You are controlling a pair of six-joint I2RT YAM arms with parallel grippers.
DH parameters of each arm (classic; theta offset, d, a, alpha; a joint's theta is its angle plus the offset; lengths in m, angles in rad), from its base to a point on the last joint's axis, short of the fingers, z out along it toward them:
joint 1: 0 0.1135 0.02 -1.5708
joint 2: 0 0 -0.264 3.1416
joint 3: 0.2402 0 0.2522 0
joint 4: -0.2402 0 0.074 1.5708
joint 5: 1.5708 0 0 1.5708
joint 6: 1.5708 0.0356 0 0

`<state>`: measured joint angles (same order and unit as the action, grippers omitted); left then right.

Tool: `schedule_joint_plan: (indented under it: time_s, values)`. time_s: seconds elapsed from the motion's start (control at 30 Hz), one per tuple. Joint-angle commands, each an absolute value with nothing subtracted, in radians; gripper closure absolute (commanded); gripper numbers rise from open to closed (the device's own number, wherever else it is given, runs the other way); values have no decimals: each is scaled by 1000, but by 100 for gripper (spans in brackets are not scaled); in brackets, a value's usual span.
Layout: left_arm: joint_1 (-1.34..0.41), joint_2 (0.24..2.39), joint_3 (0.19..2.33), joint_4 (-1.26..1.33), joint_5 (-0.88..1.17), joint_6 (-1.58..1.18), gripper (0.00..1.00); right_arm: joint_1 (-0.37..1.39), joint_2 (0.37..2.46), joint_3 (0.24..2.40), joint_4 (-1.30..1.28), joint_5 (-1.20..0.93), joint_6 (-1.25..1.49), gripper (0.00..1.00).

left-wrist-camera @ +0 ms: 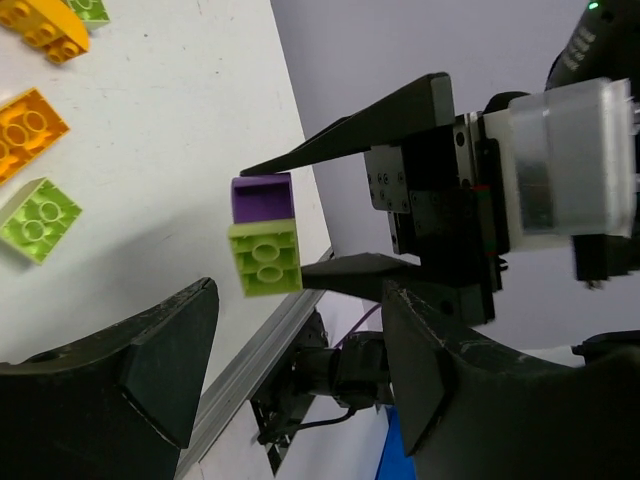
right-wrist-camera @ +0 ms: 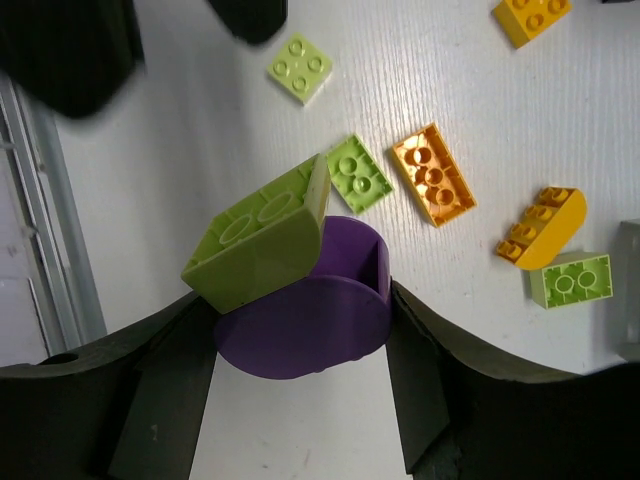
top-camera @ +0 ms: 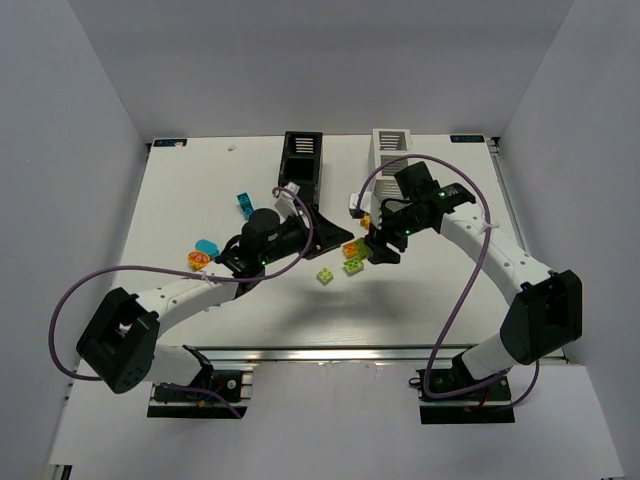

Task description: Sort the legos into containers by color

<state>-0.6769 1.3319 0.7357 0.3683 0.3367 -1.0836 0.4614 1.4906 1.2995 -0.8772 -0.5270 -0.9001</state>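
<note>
A white tabletop is carrying a tall black slatted open-topped box and a matching white slatted box at its far edge. The right gripper is hovering above the table, clamping a lime green studded brick joined to a purple plastic piece. The left gripper is facing that stack with jaws spread and holding nothing. Loose bricks are lying below: an orange rectangular one, a small lime square and a cyan one.
</note>
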Motion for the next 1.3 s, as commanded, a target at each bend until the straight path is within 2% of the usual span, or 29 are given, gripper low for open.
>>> schedule_joint_plan:
  time_s: [0.0, 0.33, 0.53, 0.7, 0.87, 0.9, 1.1, 1.27]
  values:
    - [-710, 1360, 784, 380, 313, -1063, 24, 489, 1454, 1322, -795, -529, -767, 100]
    - [-762, 1417, 845, 307, 264, -1032, 25, 531, 1448, 1322, -746, -485, -721, 100]
    - [-772, 1439, 861, 295, 250, -1023, 30, 532, 1433, 1309, -749, -500, -721, 100]
    - [-775, 1448, 864, 299, 250, -1019, 43, 532, 1413, 1298, -752, -511, -723, 100]
    - [-776, 1456, 868, 314, 253, -1019, 47, 532, 1399, 1296, -764, -531, -724, 100]
    - [-775, 1459, 873, 314, 259, -1017, 53, 532, 1397, 1295, -764, -529, -724, 100]
    - [-775, 1474, 887, 333, 273, -1014, 56, 531, 1390, 1289, -770, -535, -729, 100]
    - [-775, 1479, 887, 344, 284, -1012, 81, 532, 1381, 1276, -759, -517, -729, 100]
